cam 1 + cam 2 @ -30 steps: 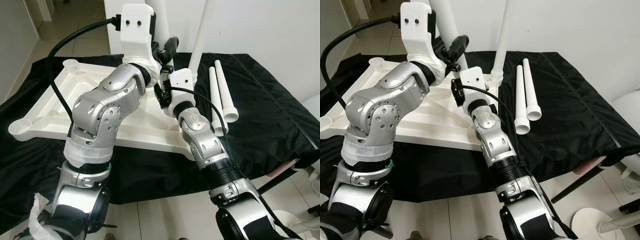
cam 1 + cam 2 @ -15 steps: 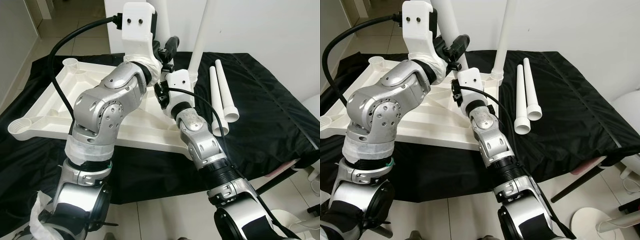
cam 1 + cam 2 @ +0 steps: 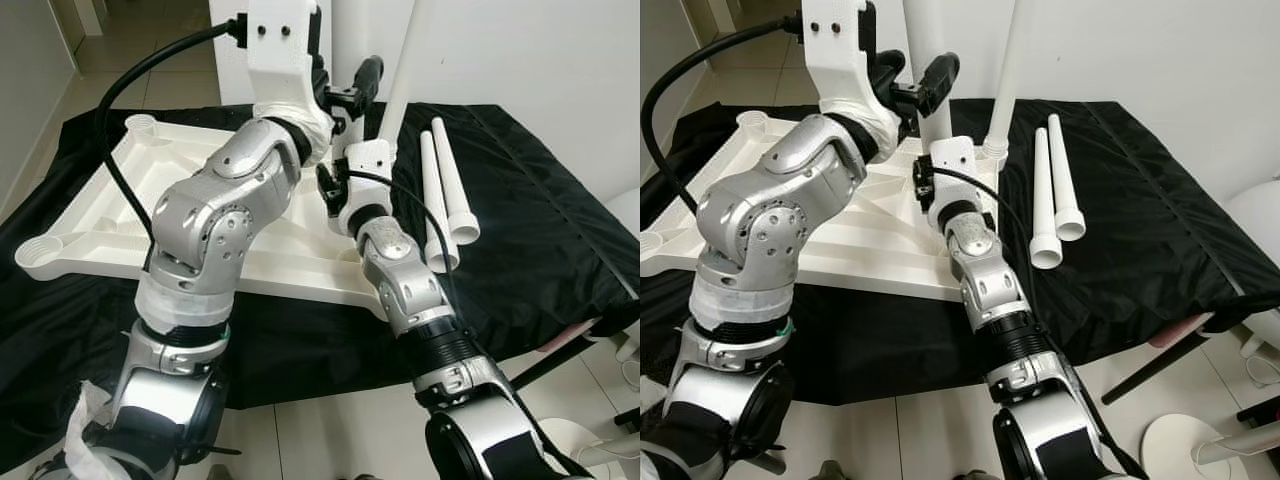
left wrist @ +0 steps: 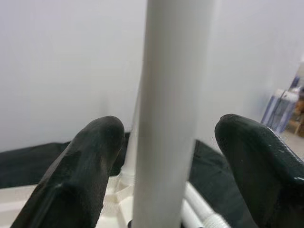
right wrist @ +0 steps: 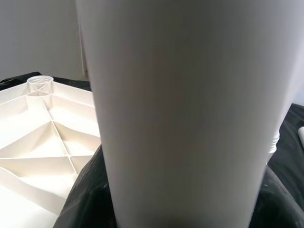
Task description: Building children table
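between open left pincer [image 4: 166, 156], table leg [image 4: 166, 95]

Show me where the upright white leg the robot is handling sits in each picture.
Left eye view: upright white leg at top centre, running off the top edge.
Right eye view: top centre, inside the left gripper.
Left wrist view: centre, between two black fingers.
Right wrist view: close up, across the middle.
Shared landmark: the ribbed white tabletop.

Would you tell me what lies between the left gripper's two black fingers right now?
In the left wrist view, an upright white table leg stands between the left gripper's spread fingers, with gaps visible on both sides.
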Controlling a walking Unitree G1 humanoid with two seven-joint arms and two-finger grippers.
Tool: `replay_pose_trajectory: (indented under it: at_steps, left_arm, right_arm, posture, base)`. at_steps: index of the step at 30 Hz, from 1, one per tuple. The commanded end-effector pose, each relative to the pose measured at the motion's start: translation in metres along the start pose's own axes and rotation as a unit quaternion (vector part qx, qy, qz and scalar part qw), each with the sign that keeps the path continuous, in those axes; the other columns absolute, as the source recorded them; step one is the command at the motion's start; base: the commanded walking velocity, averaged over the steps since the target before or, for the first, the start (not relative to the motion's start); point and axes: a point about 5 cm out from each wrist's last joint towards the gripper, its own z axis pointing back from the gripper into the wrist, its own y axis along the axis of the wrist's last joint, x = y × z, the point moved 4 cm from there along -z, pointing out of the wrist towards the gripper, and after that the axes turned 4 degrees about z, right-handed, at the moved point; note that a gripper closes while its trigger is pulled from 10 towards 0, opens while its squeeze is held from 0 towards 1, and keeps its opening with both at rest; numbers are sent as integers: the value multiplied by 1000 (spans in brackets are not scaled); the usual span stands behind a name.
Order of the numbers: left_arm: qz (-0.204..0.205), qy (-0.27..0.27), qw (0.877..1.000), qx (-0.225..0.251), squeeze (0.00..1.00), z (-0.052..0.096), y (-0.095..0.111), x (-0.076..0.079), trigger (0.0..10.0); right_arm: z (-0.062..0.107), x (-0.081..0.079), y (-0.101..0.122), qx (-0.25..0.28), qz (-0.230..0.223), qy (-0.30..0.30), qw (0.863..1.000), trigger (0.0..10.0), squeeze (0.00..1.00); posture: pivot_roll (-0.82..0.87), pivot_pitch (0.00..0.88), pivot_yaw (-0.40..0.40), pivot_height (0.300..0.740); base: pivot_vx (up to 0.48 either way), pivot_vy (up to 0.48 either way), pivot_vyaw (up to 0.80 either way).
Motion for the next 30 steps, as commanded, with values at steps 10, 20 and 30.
replay_pose_trajectory:
  at_steps: [10, 20, 30]
  left_arm:
    - [-18, -35, 999, -11, 0, 20, -12, 0, 10000]
    - [-67, -6, 997, -34, 0, 41, -40, -16, 10000]
    - [-106, -12, 991, -86, 0, 67, -76, -21, 10000]
  right_arm:
    - [3, 26, -4, -9, -16, -34, 999, 10000, 0]
    - [18, 44, -11, -11, -24, -46, 999, 10000, 0]
    - [40, 52, -18, 1, -8, -41, 999, 10000, 0]
  posture:
    - [37, 95, -41, 740]
    - [29, 114, -36, 740]
    - [28, 123, -36, 740]
  base:
    - [0, 0, 0]
    - [0, 0, 0]
    - [0, 0, 0]
